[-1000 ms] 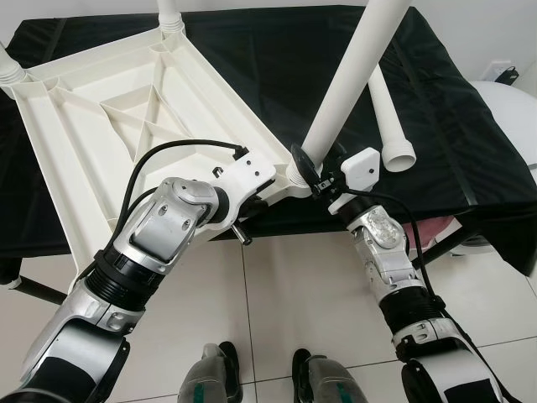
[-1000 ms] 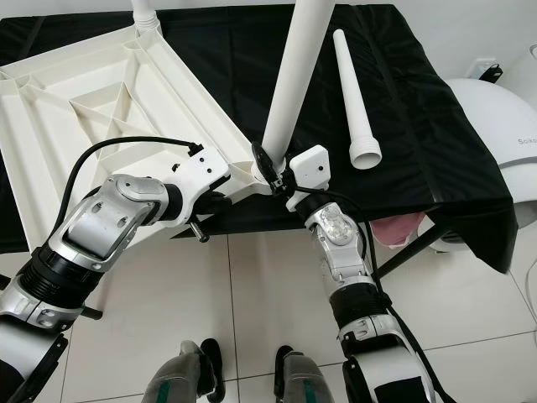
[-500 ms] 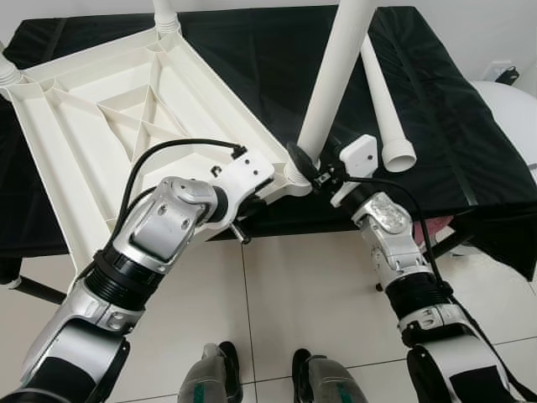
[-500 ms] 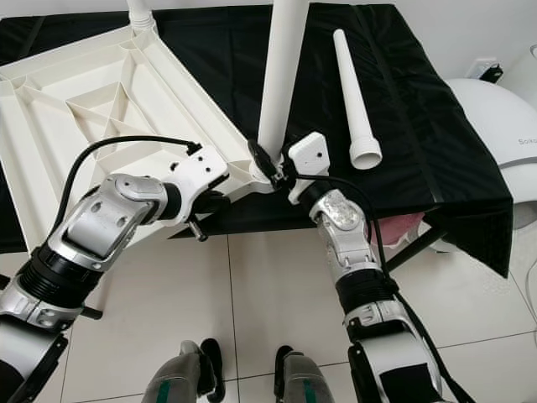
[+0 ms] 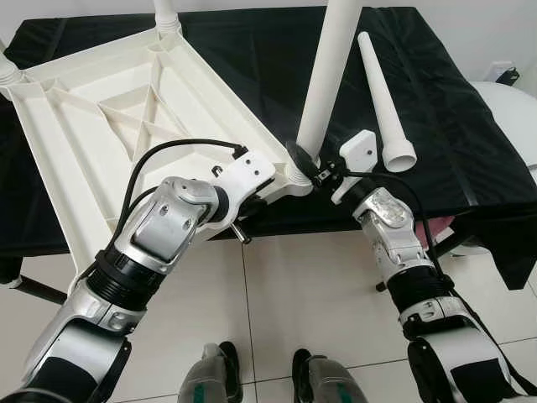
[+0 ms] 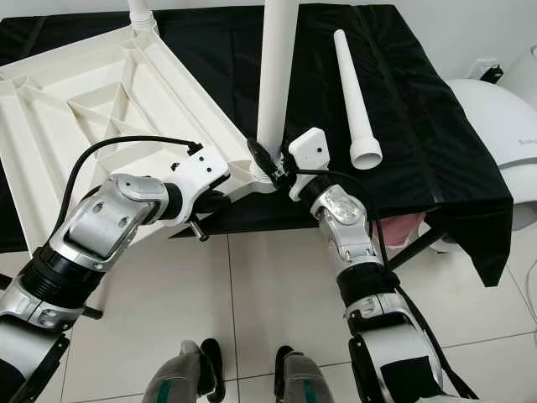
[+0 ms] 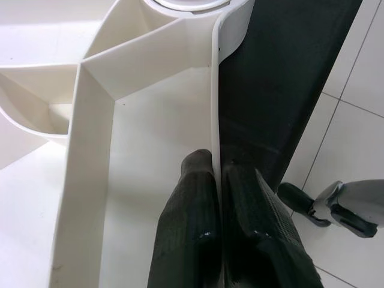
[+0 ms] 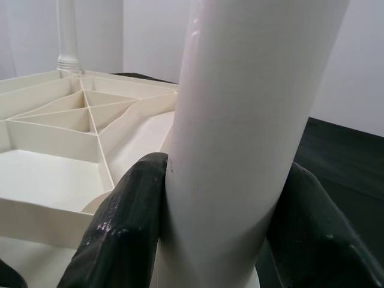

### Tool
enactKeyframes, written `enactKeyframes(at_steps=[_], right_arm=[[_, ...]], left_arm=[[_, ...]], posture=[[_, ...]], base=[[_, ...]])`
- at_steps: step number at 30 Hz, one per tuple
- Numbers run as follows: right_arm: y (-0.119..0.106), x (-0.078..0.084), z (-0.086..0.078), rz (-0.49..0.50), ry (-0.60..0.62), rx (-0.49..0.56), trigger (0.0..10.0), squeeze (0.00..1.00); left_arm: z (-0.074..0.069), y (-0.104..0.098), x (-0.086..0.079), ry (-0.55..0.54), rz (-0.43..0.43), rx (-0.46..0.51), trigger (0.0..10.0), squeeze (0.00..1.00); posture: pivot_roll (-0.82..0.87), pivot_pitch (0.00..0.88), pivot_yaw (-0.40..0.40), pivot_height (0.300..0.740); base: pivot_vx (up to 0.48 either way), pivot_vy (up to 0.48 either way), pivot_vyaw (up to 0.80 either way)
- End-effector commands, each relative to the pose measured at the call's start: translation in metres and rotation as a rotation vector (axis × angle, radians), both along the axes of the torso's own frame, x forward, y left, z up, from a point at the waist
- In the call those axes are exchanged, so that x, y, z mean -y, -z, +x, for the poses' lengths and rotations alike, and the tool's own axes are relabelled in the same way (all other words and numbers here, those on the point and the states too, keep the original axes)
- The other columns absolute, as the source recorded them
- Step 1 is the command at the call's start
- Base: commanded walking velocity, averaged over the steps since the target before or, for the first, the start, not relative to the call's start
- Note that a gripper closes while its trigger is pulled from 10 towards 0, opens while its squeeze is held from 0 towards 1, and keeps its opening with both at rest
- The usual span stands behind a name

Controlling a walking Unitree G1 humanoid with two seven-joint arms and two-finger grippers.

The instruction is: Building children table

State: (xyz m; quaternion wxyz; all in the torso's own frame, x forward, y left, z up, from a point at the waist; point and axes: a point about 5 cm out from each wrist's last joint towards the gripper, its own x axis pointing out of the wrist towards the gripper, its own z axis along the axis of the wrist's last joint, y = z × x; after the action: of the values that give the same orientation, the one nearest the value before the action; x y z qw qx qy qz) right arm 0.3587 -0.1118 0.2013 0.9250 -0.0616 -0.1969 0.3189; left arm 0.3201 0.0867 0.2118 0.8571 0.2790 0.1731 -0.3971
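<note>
A white plastic tabletop (image 5: 92, 126) lies upside down on the black-covered table (image 5: 436, 134). My left gripper (image 7: 216, 165) is shut on its thin rim (image 7: 214, 90) close to the near corner. In that corner's socket stands a white leg (image 5: 331, 67), almost upright. My right gripper (image 5: 304, 164) is shut on the leg's base (image 8: 252, 90), one black finger (image 8: 120, 228) on each side. Another leg (image 5: 166, 13) stands in the far corner and one (image 5: 7, 71) in the left corner. A loose white leg (image 5: 382, 92) lies on the cloth to the right.
A white rounded appliance (image 5: 512, 109) stands at the right beyond the table, with something pink (image 5: 432, 228) below the cloth's edge. My feet (image 5: 260, 378) are on the tiled floor in front of the table. A table leg bar (image 5: 33, 290) shows low on the left.
The held leg has swung from leaning right to nearly upright in the corner socket, with my right gripper turning along. The left arm has stayed put on the rim.
</note>
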Motion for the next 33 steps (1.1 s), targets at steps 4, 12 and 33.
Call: enactKeyframes(at_steps=[4,12,33], right_arm=[[0.043,0.032,0.001,-0.010,0.079,-0.232,10.0,0.00],[0.038,0.036,0.000,-0.009,-0.035,-0.229,10.0,0.00],[0.023,0.034,0.006,-0.130,-0.221,-0.225,10.0,0.00]], left_arm=[[0.004,-0.026,-0.009,-0.071,-0.007,0.139,10.0,0.00],[0.002,-0.023,-0.009,-0.063,0.000,0.135,10.0,0.00],[0.000,-0.023,-0.007,-0.063,-0.007,0.132,10.0,0.00]], posture=[[-0.02,0.172,-0.004,0.740],[-0.02,0.162,-0.004,0.740],[-0.02,0.176,-0.013,0.740]], base=[[0.000,0.000,0.00],[0.000,0.000,0.00],[0.000,0.000,0.00]])
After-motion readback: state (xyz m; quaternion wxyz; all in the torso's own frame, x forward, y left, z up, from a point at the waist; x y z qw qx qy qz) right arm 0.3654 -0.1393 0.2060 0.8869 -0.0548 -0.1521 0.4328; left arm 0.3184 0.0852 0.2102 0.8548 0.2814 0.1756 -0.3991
